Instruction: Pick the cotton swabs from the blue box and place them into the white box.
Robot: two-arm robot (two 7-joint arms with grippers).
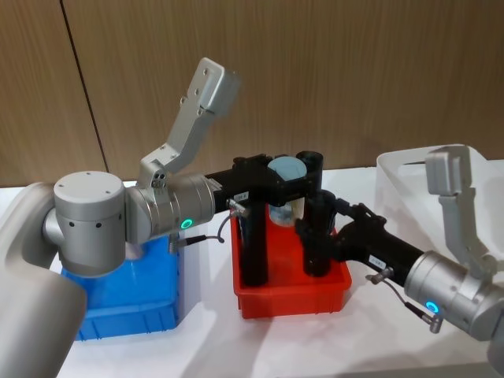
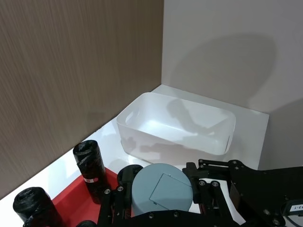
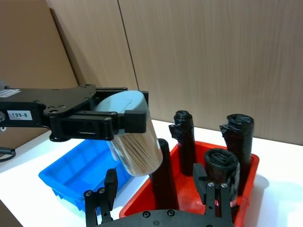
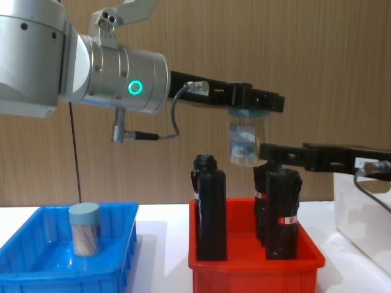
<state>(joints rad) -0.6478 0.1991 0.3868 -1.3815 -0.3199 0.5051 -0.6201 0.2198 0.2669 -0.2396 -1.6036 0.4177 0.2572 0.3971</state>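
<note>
My left gripper (image 1: 285,179) is shut on a cotton swab jar (image 4: 244,141), gripping it near its pale blue lid (image 2: 161,189) and holding it upright in the air over the red bin (image 1: 291,303). A second cotton swab jar (image 4: 84,229) stands upright in the blue box (image 4: 36,268), which sits at the left (image 1: 134,303). The white box (image 2: 128,118) lies beyond at the right (image 1: 390,169). My right gripper (image 3: 158,189) is open, raised near the tops of the red bin's black rolls (image 1: 319,224), just below and right of the held jar (image 3: 135,139).
Several tall black rolls (image 4: 211,207) stand upright in the red bin (image 4: 256,268), between the blue box and the white box (image 4: 363,226). A wooden wall runs close behind the table.
</note>
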